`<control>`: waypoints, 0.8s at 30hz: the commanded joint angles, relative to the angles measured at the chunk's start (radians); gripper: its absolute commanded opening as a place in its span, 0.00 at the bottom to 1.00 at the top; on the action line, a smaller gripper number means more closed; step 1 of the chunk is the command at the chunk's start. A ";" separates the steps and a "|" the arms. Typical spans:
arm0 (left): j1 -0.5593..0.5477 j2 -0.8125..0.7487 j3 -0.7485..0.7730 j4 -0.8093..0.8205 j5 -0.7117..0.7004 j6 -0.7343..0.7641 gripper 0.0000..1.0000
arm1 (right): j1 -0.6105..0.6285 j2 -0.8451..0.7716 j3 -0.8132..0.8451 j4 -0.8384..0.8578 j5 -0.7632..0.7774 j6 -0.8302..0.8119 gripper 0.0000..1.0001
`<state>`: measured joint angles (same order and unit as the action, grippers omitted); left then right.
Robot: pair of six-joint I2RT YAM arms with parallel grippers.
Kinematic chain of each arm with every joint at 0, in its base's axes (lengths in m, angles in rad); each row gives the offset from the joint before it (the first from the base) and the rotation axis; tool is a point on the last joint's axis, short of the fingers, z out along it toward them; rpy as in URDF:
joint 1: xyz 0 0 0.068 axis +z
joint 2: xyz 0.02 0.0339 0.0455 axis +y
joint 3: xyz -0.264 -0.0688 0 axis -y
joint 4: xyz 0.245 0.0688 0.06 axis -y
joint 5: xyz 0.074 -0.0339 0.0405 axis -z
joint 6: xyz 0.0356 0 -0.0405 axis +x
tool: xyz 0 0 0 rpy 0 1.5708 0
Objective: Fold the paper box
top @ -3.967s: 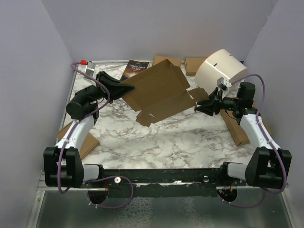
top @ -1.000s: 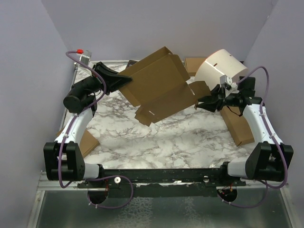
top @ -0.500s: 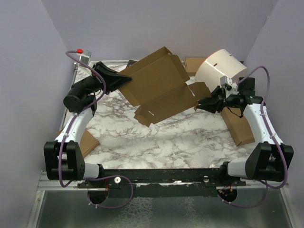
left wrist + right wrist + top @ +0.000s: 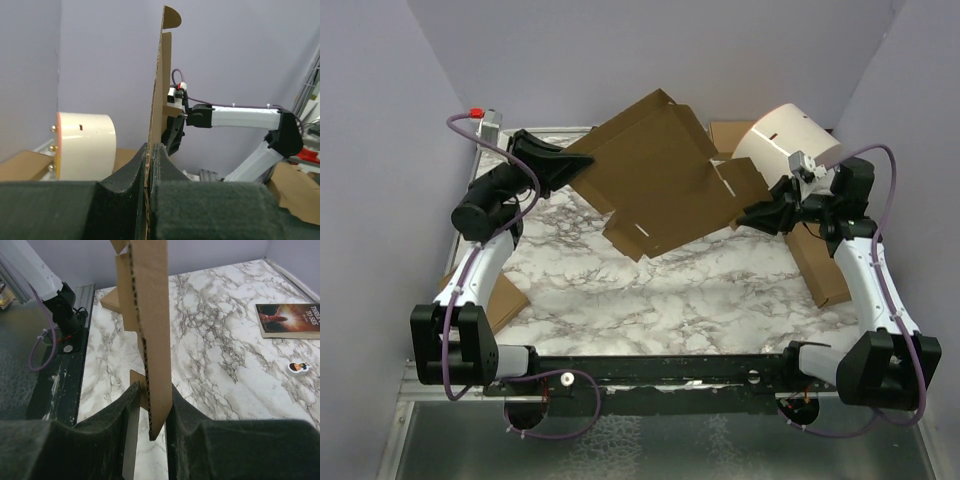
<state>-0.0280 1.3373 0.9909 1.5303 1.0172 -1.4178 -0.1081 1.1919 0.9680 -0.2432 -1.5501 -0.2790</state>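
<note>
While clamped flat on the sheet's left edge, left gripper: fully closed, cardboard edge pinched between both fingers, seen edge-on in the left wrist view.
Paper box: unfolded die-cut sheet, lifted clear of the table, tilted with its far corner high, spanning the gap between the two grippers, towards the far side.
Folding progress: judged early; flaps and tabs mostly flat, no walls formed.
White cylinder: far right, just behind the sheet's right flap and the right arm.
Right gripper: narrowed onto the right flap, cardboard seated between the fingers in the right wrist view; still closing, not yet held.
Small brown box: on the table below the right arm.
Risk, left: slip or tear at the thin edge pinch, caused by twisting against the right gripper.
Risk, middle: buckling off the score lines, caused by pushing the grippers together with nothing beneath for support.
Risk, right: knock against the cylinder, caused by swinging flap or wrist farther back.
Risk, right grip: loss of the flap, caused by pulling on one narrow tab.
</note>
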 commanded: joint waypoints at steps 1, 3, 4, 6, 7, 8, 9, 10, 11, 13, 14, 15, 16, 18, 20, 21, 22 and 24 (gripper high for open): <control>-0.015 -0.081 -0.012 -0.015 -0.078 0.174 0.00 | 0.019 -0.020 0.025 0.133 -0.029 0.158 0.22; -0.015 -0.107 -0.014 -0.083 -0.083 0.236 0.00 | 0.021 -0.021 0.043 0.118 -0.035 0.157 0.20; -0.015 -0.120 -0.017 -0.116 -0.086 0.268 0.00 | 0.021 -0.023 0.051 0.111 -0.038 0.158 0.20; -0.014 -0.150 -0.020 -0.181 -0.098 0.327 0.00 | 0.023 -0.028 0.065 0.104 -0.042 0.163 0.20; -0.014 -0.158 -0.020 -0.204 -0.101 0.346 0.00 | 0.024 -0.032 0.069 0.104 -0.045 0.169 0.20; -0.015 -0.163 -0.020 -0.218 -0.103 0.357 0.00 | 0.025 -0.034 0.075 0.105 -0.049 0.176 0.19; -0.015 -0.165 -0.021 -0.221 -0.105 0.358 0.00 | 0.027 -0.036 0.078 0.108 -0.048 0.185 0.18; -0.015 -0.164 -0.021 -0.217 -0.105 0.355 0.00 | 0.028 -0.038 0.082 0.115 -0.050 0.197 0.18; -0.015 -0.163 -0.021 -0.211 -0.106 0.349 0.00 | 0.028 -0.040 0.083 0.124 -0.053 0.212 0.17; -0.015 -0.161 -0.024 -0.196 -0.110 0.335 0.00 | 0.031 -0.044 0.082 0.141 -0.054 0.239 0.15; -0.015 -0.161 -0.025 -0.193 -0.114 0.334 0.00 | 0.031 -0.047 0.083 0.146 -0.054 0.249 0.14; -0.015 -0.163 -0.028 -0.192 -0.118 0.334 0.00 | 0.031 -0.049 0.083 0.150 -0.054 0.258 0.13; -0.015 -0.165 -0.031 -0.193 -0.120 0.336 0.00 | 0.031 -0.051 0.081 0.152 -0.055 0.265 0.11; -0.015 -0.168 -0.031 -0.204 -0.122 0.344 0.00 | 0.032 -0.055 0.081 0.153 -0.046 0.274 0.08; -0.015 -0.170 -0.031 -0.216 -0.125 0.355 0.00 | 0.033 -0.057 0.078 0.153 -0.027 0.282 0.01; -0.015 -0.169 -0.032 -0.220 -0.125 0.359 0.00 | 0.032 -0.057 0.077 0.152 -0.014 0.285 0.01; -0.015 -0.170 -0.032 -0.226 -0.125 0.366 0.00 | 0.032 -0.058 0.074 0.150 -0.003 0.286 0.01; -0.015 -0.170 -0.030 -0.239 -0.124 0.376 0.00 | 0.032 -0.060 0.067 0.150 0.024 0.285 0.01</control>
<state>-0.0349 1.1835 0.9661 1.3117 0.9321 -1.0691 -0.0906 1.1572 1.0241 -0.1188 -1.5497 -0.0170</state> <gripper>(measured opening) 0.019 0.020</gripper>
